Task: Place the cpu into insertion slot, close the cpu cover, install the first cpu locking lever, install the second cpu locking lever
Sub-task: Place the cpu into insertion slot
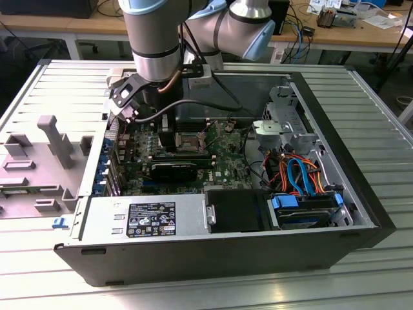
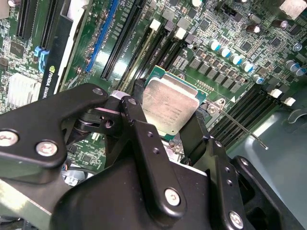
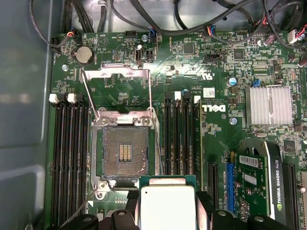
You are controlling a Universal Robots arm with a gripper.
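My gripper [image 3: 167,216] is shut on the cpu [image 3: 167,205], a flat square chip with a dull silver top; black fingers [image 2: 135,111] press its two opposite edges. In the first wrist view the cpu hovers just off one side of the insertion slot [image 3: 125,152], whose dark, gold-tinted centre lies bare. The cpu cover [image 3: 117,80], a thin silver frame, stands flipped open beyond the slot. Two thin wire locking levers [image 3: 88,93] are raised beside it. In the exterior view the gripper [image 1: 168,134] is low inside the computer case, over the green board.
Black memory slots [image 3: 69,153] flank the socket on both sides. A black graphics card [image 3: 261,175] and a finned heatsink [image 3: 268,105] sit further along the board. The case wall [image 1: 361,213], power supply [image 1: 148,219] and coloured cables [image 1: 300,171] surround the board.
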